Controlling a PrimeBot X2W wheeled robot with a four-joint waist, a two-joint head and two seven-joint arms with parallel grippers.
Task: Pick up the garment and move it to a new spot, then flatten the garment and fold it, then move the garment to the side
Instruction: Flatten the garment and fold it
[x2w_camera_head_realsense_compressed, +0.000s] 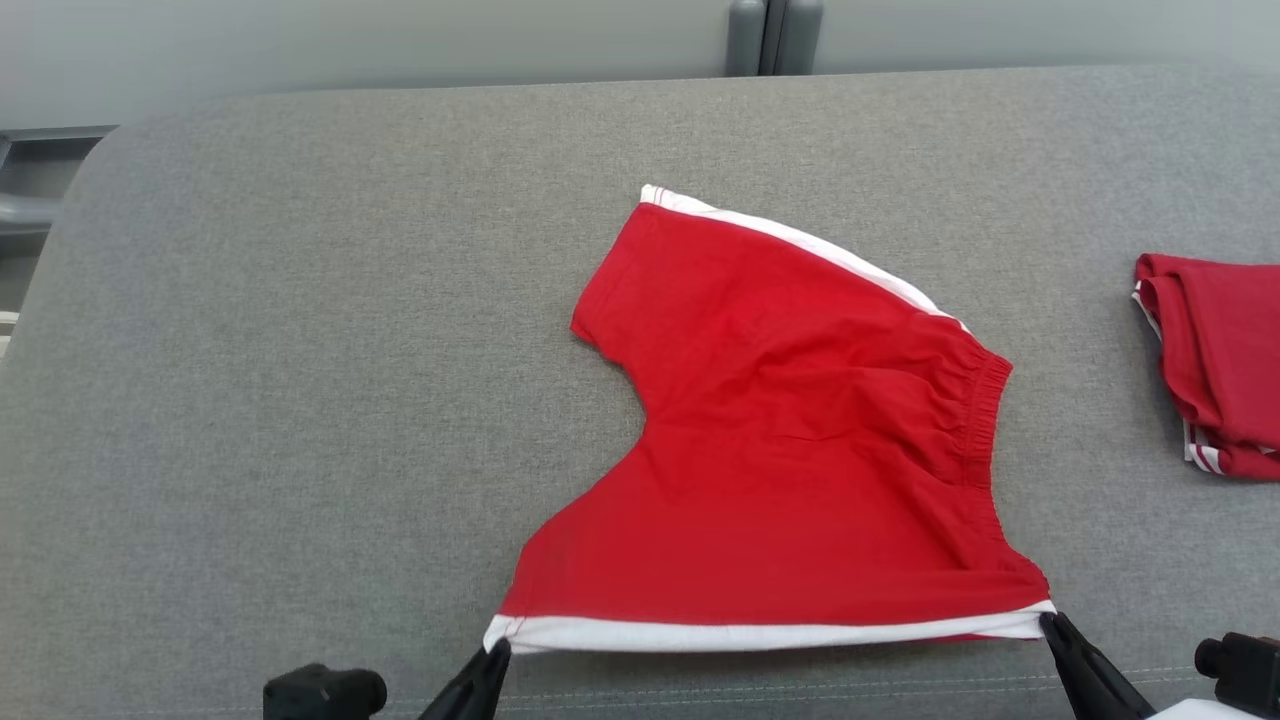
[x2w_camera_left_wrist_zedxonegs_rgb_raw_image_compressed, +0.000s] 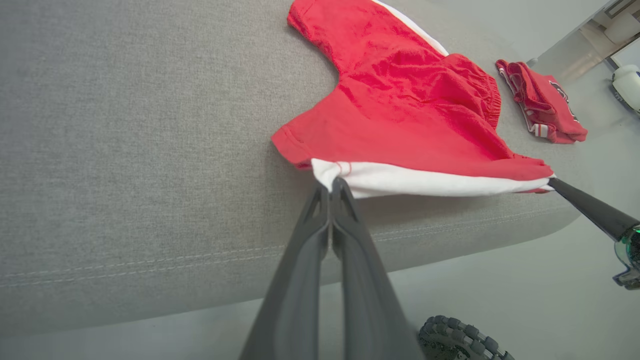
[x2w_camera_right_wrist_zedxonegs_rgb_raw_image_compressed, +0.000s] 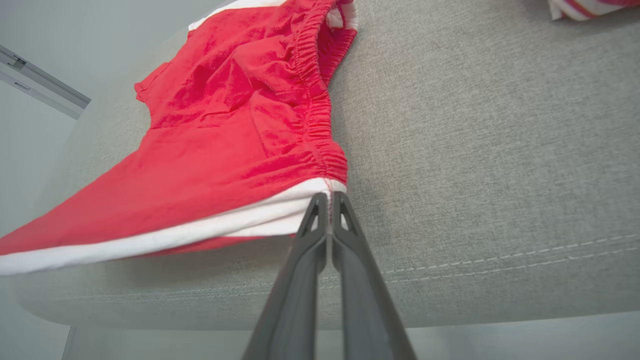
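Observation:
The garment (x2w_camera_head_realsense_compressed: 790, 450) is a pair of red shorts with white side stripes, spread on the grey padded table (x2w_camera_head_realsense_compressed: 300, 400). Its near white-striped edge is stretched between my two grippers and lifted slightly off the surface. My left gripper (x2w_camera_head_realsense_compressed: 497, 650) is shut on the leg-hem corner (x2w_camera_left_wrist_zedxonegs_rgb_raw_image_compressed: 327, 175). My right gripper (x2w_camera_head_realsense_compressed: 1048, 622) is shut on the waistband corner (x2w_camera_right_wrist_zedxonegs_rgb_raw_image_compressed: 327, 187). The elastic waistband (x2w_camera_head_realsense_compressed: 985, 420) runs along the right side, and the far leg points up and left. In the left wrist view the right gripper's dark fingers (x2w_camera_left_wrist_zedxonegs_rgb_raw_image_compressed: 585, 205) reach in from the right.
A second red garment (x2w_camera_head_realsense_compressed: 1215, 360), folded, lies at the table's right edge, also seen in the left wrist view (x2w_camera_left_wrist_zedxonegs_rgb_raw_image_compressed: 542, 102). The table's front seam (x2w_camera_left_wrist_zedxonegs_rgb_raw_image_compressed: 150, 267) runs just below my grippers. Bare grey fabric stretches across the left half of the table.

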